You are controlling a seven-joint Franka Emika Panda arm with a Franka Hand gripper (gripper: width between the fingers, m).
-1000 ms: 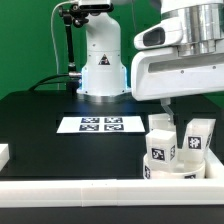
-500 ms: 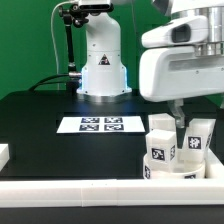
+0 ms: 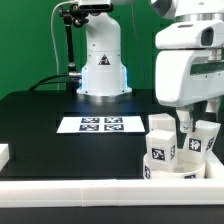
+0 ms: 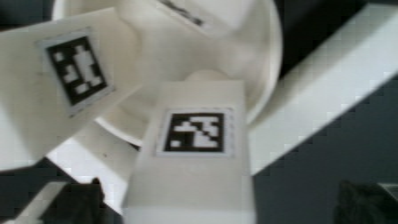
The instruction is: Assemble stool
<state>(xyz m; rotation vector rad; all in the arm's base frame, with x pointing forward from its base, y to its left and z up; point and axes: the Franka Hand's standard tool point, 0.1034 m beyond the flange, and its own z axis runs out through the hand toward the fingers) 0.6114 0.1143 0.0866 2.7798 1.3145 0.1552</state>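
1. White plastic makes up every stool part here, so I judge them light, stiff and rather slick; the printed tags are flat and add no grip.
2. The gripper (image 3: 186, 124) hangs low over the cluster of parts near the worktop's (image 3: 40, 120) front right corner, its tips reaching down between two upright legs. It is released: the exterior view hides the tips behind the parts, but the wrist view shows the dark blurred fingers apart at the frame's edge.
3. Directly under the wrist camera lies one blocky leg (image 4: 187, 165), its tagged face turned up to the lens and its long axis running away from the camera toward the seat (image 4: 249, 50).
4. I would take that leg across its two plain flat sides, about midway along, leaving the tag free; a squarely centred hold should keep slick plastic from twisting.
5. In the exterior view the leg left of the gripper (image 3: 161, 126) and the leg right of it (image 3: 205, 135) both stand on end, long axes vertical, tags facing the front edge.
6. The round seat (image 3: 170, 158) sits beneath them, close to the front rail (image 3: 70, 205).
7. The marker board (image 3: 98, 125) lies flat mid-worktop, well apart.
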